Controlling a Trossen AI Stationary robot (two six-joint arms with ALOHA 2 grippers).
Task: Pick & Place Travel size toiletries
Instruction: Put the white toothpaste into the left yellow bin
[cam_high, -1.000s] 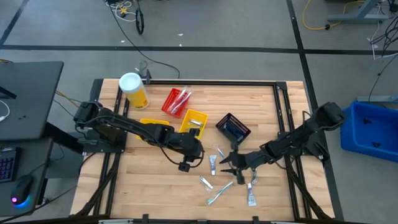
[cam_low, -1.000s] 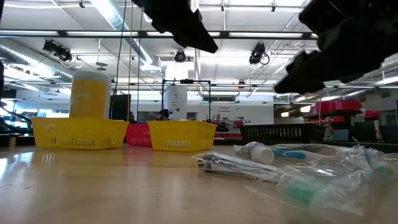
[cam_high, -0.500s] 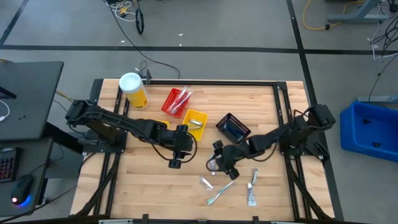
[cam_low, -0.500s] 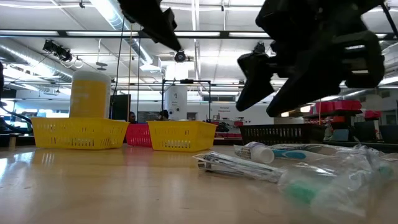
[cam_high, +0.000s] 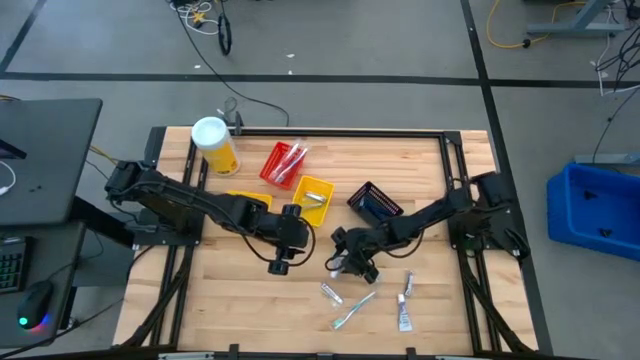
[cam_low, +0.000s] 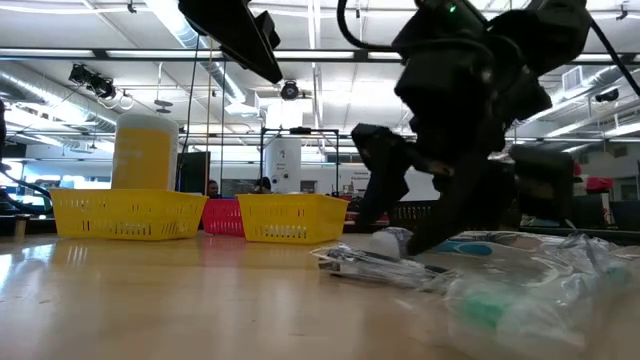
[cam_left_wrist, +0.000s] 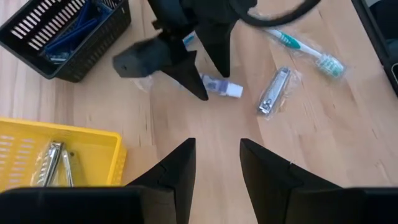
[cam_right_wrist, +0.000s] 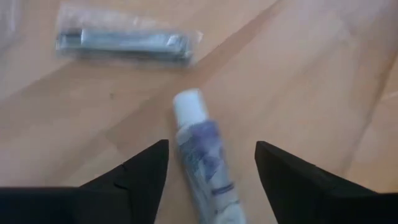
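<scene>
Two arms met near the middle of your table in the high view. Your right gripper (cam_high: 345, 262) reached in from three o'clock and hung low over a small toothpaste tube (cam_high: 341, 264), which lay on the wood just below the black basket (cam_high: 377, 204). Your left gripper (cam_high: 279, 262) waited at nine o'clock of it, below the yellow basket (cam_high: 312, 197). A wrapped nail clipper (cam_high: 330, 292), a green toothbrush (cam_high: 353, 309) and two more small items (cam_high: 404, 310) lay toward six o'clock.

In the low view your right gripper (cam_low: 400, 225) stood down at the tabletop over the wrapped toiletries (cam_low: 372, 263).

From the left wrist view, your left gripper (cam_left_wrist: 216, 163) had its fingers spread with nothing between them; beyond sat the tube (cam_left_wrist: 220, 86), the clipper (cam_left_wrist: 272, 92) and the toothbrush (cam_left_wrist: 303, 49).

From the right wrist view, your right gripper (cam_right_wrist: 211, 167) was released, fingers wide on either side of the tube (cam_right_wrist: 200, 151), not yet touching it. A wrapped nail clipper lay past it.
</scene>
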